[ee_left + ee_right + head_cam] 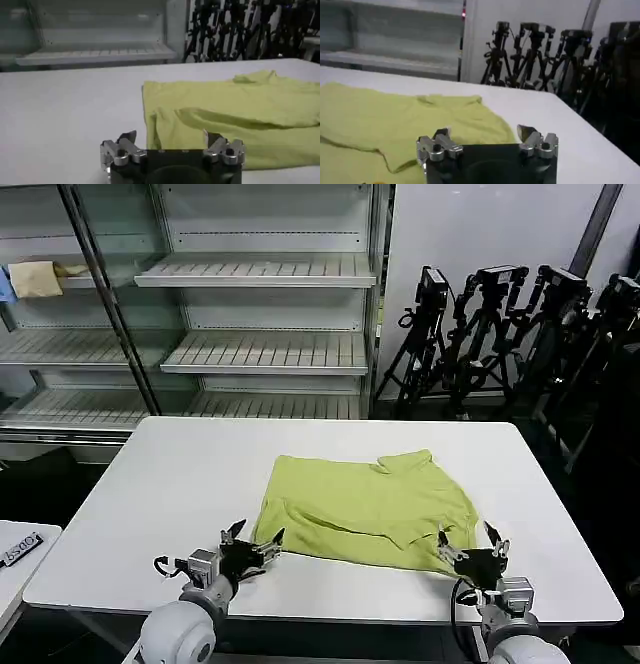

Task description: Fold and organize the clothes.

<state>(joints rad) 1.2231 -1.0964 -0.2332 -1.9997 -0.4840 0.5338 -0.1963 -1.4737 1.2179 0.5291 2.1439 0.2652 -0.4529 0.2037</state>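
Both grippers, left [252, 546] and right [470, 552], moved wide open and empty at the lime shirt's [370, 506] near hem, likely poised to pinch it.

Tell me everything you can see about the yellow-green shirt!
The shirt is plain lime yellow-green, soft-looking fabric with no print. It lies flat on the white table, partly folded, with layers overlapping and a few creases. A short sleeve points toward the far edge. The open left gripper is at its near left corner and the open right gripper at its near right corner; neither has grasped the cloth.
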